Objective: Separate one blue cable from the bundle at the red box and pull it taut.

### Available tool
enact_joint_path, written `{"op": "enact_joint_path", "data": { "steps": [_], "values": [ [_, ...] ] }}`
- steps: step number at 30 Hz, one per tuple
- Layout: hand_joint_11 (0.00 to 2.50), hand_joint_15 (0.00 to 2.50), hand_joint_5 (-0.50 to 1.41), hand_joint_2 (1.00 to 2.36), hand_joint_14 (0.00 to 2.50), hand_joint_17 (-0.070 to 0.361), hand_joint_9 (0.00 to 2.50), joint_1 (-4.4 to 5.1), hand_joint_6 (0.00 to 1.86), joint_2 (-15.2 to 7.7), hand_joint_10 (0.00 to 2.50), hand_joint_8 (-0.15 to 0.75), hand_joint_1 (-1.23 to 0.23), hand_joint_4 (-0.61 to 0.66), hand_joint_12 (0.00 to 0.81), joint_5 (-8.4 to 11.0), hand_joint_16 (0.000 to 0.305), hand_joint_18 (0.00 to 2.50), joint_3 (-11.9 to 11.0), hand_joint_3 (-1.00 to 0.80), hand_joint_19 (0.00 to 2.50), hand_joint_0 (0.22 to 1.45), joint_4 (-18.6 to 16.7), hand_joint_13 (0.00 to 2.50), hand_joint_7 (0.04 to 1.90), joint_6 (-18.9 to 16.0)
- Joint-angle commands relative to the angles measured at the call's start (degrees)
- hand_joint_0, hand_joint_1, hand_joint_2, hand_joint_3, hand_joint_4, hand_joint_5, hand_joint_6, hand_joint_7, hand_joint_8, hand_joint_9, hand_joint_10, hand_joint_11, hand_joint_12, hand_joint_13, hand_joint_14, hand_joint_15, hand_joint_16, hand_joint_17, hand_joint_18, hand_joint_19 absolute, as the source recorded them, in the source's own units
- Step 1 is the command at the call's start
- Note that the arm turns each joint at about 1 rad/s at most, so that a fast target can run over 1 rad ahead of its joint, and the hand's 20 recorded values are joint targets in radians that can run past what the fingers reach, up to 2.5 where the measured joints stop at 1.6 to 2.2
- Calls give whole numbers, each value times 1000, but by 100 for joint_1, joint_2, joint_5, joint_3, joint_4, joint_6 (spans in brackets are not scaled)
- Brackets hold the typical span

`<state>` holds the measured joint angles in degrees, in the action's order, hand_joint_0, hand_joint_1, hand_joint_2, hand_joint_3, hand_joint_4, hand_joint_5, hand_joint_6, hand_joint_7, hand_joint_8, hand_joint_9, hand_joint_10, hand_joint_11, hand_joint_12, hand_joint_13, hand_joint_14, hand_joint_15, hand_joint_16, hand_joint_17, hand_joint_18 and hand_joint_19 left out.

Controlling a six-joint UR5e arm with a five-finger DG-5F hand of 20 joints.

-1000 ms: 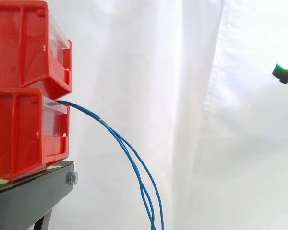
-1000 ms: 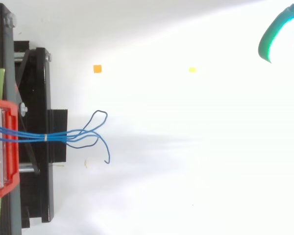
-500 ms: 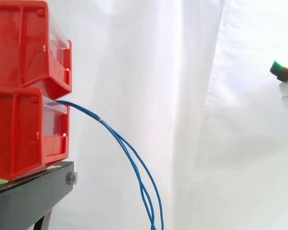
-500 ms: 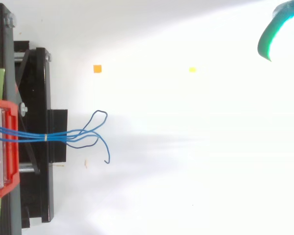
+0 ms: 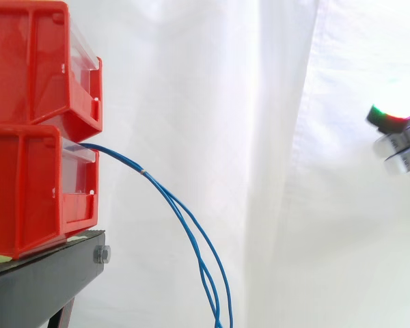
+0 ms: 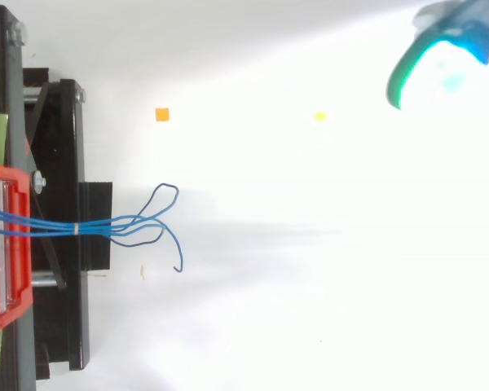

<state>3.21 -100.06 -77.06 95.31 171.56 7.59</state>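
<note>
Drooping from the lower red plastic box point(image 5: 29, 186) at nine o'clock, the bundle of thin blue cables point(image 6: 106, 226) hangs untouched. The robot's glowing-tipped hand point(image 6: 436, 61) hovers well apart at two o'clock; its grip cannot be told.

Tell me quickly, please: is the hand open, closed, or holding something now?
Hand: cannot be told; it is well apart from the blue cables.
</note>
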Motion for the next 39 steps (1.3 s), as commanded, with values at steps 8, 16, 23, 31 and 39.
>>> {"op": "enact_joint_path", "data": {
  "steps": [8,16,23,31,39],
  "values": [
    [93,176,-259,1000,6,128,124,4,502,-708,3,266,-564,153,371,33,57,0,-495,-500,363,479,-527,180,709,164],
    [106,179,-251,1000,7,127,175,13,502,-1103,2,277,-580,173,374,130,57,50,-654,-500,355,484,-966,223,706,419],
    [122,184,-250,1000,6,126,202,30,502,-1587,3,279,-582,177,373,77,56,75,-1084,-500,363,490,-975,245,712,419],
    [145,201,-248,1000,7,125,221,48,502,-2053,3,281,-583,182,373,-72,56,112,-1524,-500,386,494,-1072,268,718,419],
    [163,205,-246,1000,7,124,238,65,502,-2413,4,285,-587,187,372,-90,55,136,-1629,-500,380,497,-1573,282,718,375]
  ]
}}
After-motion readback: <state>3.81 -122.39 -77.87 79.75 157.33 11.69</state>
